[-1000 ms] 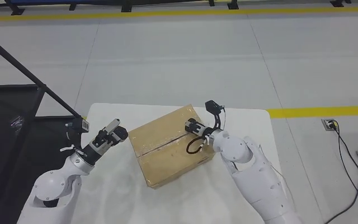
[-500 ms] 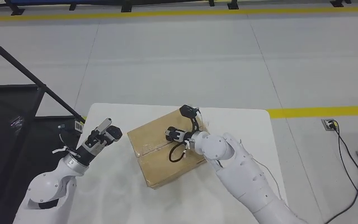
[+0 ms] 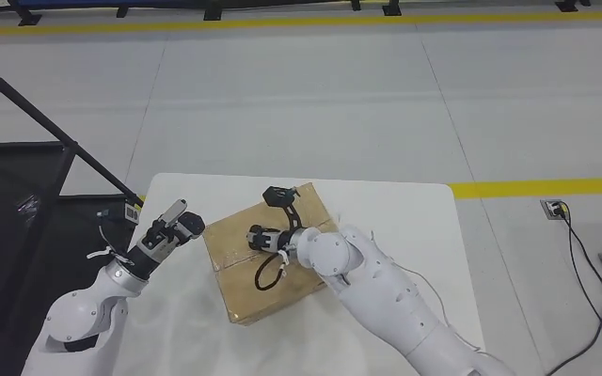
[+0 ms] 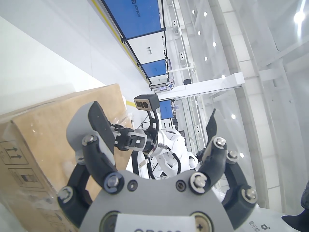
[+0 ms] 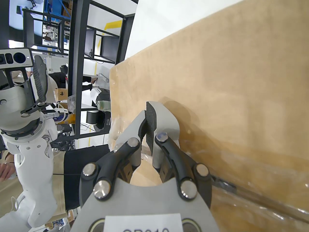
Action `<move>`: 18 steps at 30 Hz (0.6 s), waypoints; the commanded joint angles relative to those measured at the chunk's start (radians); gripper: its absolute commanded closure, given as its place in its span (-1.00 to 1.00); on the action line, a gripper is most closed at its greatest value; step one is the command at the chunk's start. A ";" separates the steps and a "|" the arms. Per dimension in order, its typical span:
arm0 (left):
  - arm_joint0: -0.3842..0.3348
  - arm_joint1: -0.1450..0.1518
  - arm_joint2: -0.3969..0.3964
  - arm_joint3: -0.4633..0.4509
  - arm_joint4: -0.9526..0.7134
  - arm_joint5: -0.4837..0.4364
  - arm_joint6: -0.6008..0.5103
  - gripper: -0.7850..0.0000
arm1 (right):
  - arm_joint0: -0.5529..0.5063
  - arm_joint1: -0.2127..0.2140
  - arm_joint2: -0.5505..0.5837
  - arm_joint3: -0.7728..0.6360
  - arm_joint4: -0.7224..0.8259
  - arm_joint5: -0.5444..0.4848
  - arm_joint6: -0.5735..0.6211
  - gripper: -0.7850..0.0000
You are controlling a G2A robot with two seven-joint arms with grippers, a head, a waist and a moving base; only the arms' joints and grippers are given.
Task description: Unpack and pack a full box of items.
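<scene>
A taped brown cardboard box (image 3: 240, 293) sits closed in the middle of the white table (image 3: 404, 211). My right gripper (image 3: 252, 237) rests shut on the box top, close to the taped seam and towards the box's left end. In the right wrist view its pads (image 5: 150, 121) are pressed together just above the cardboard (image 5: 229, 73). My left gripper (image 3: 179, 218) hovers open just left of the box, apart from it, with nothing between its fingers. From the left wrist view, that open gripper (image 4: 154, 112) faces the box's side (image 4: 48, 126) and the right gripper (image 4: 120, 135) beyond.
A black metal frame with dark netting (image 3: 38, 188) stands at the table's left edge. A yellow floor line (image 3: 527, 188) runs to the right. Bare tabletop lies to the right of the box and behind it.
My right gripper has slid left across the box top, and the box has turned and shifted left with it. The left gripper drew back slightly to the left, then held still.
</scene>
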 commanded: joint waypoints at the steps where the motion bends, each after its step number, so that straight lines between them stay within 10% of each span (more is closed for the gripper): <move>1: 0.006 0.000 -0.002 0.001 -0.001 -0.005 -0.003 -1.00 | -0.001 -0.003 -0.001 -0.004 0.000 -0.011 -0.003 1.00; 18: 0.178 0.005 -0.068 0.002 0.042 -0.004 0.055 -1.00 | 0.039 -0.056 -0.058 0.081 0.063 -0.115 0.091 1.00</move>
